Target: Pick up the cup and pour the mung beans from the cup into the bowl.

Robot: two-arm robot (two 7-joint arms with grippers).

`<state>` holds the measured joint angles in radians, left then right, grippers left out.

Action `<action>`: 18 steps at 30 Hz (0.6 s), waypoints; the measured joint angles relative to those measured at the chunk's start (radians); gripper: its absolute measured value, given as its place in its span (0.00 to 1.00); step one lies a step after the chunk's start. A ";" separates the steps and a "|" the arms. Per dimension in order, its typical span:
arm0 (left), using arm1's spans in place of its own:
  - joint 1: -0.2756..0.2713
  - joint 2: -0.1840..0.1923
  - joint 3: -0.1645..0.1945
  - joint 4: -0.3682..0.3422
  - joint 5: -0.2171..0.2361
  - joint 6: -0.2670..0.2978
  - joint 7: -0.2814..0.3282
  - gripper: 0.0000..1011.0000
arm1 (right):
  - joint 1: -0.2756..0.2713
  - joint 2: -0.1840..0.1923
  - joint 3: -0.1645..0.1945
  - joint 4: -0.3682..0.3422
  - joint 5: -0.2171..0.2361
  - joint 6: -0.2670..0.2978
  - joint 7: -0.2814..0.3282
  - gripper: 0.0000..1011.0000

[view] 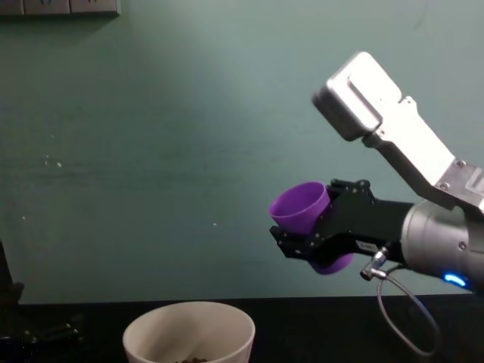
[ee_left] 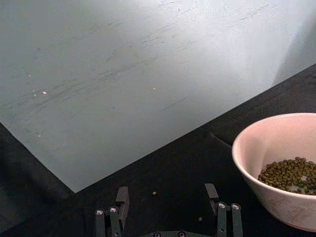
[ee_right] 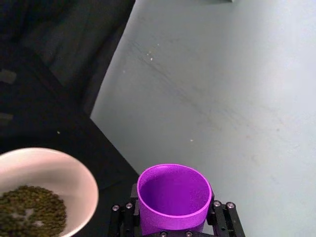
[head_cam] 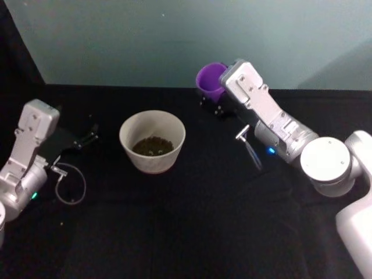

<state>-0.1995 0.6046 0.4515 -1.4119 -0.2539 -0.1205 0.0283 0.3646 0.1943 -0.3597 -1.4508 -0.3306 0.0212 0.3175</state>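
Aloft, right gripper clasps cup beside bowl.

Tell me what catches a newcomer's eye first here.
The bright purple cup, held in the air in the right pincer, right of the bowl and looking empty inside. Then the cream bowl mid-table, with mung beans heaped inside. The left pincer waits open, left of the bowl.

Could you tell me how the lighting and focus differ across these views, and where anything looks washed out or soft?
Head view: black table swallows shadows; bowl reads bright. Left wrist view: wall glare upper right; mung beans sharp. Right wrist view: cup in the right gripper crisp, the bowl softer. Chest view: unevenly lit.
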 joint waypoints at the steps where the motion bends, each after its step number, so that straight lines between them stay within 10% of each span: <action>1: 0.000 0.000 0.000 0.000 0.000 0.000 0.000 0.99 | -0.001 -0.002 0.005 0.010 0.025 -0.003 0.008 0.72; 18: 0.000 0.000 0.000 0.000 0.000 0.000 0.000 0.99 | -0.059 -0.077 0.113 0.140 0.351 -0.058 0.046 0.72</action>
<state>-0.1995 0.6047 0.4515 -1.4120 -0.2538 -0.1205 0.0283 0.3051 0.1171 -0.2467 -1.3106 0.0199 -0.0372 0.3636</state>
